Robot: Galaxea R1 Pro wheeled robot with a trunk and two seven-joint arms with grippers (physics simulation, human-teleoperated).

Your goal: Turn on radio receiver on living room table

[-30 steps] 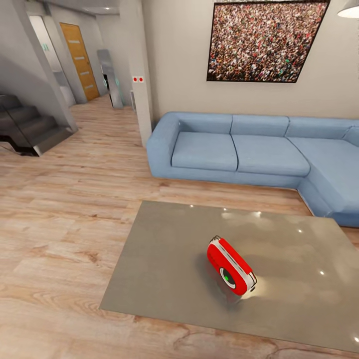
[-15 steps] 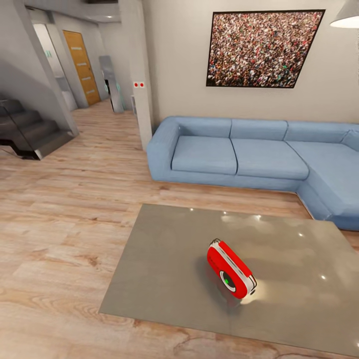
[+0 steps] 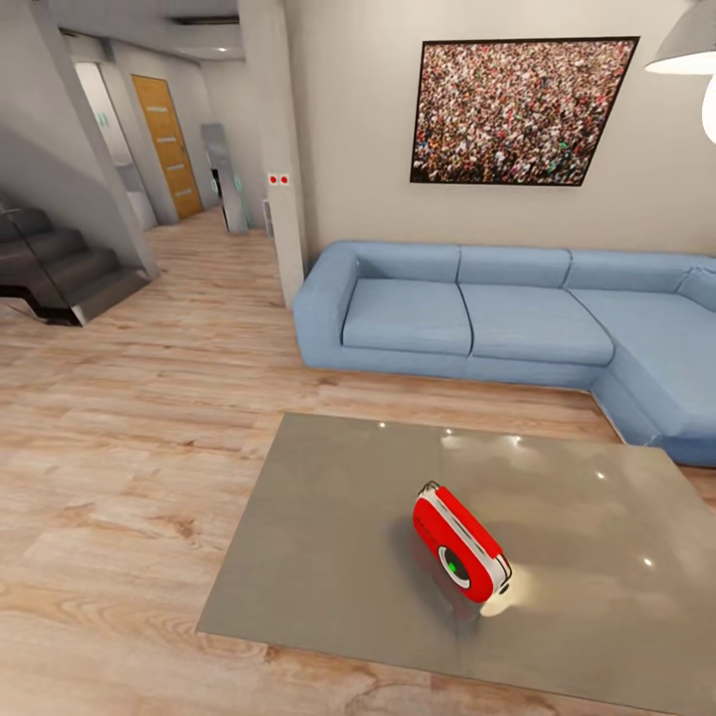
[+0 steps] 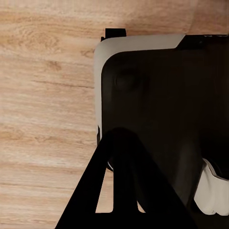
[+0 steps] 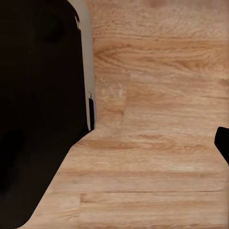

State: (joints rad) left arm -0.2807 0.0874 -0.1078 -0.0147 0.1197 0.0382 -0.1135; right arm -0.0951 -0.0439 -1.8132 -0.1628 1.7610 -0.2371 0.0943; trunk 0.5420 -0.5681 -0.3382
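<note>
Left wrist view: the left hand [image 4: 125, 191] shows as dark finger shapes over the robot's black, white-edged body [image 4: 162, 95] and wood floor [image 4: 43, 95]; whether it is clenched I cannot tell. Right wrist view: the right hand's dark fingertip [image 5: 223, 142] shows above the floor; grip unclear. Head view: the small red rounded radio receiver with white trim [image 3: 459, 543] lies on the glossy grey rectangular tabletop [image 3: 328, 527], before the blue L-shaped sofa [image 3: 467, 318].
</note>
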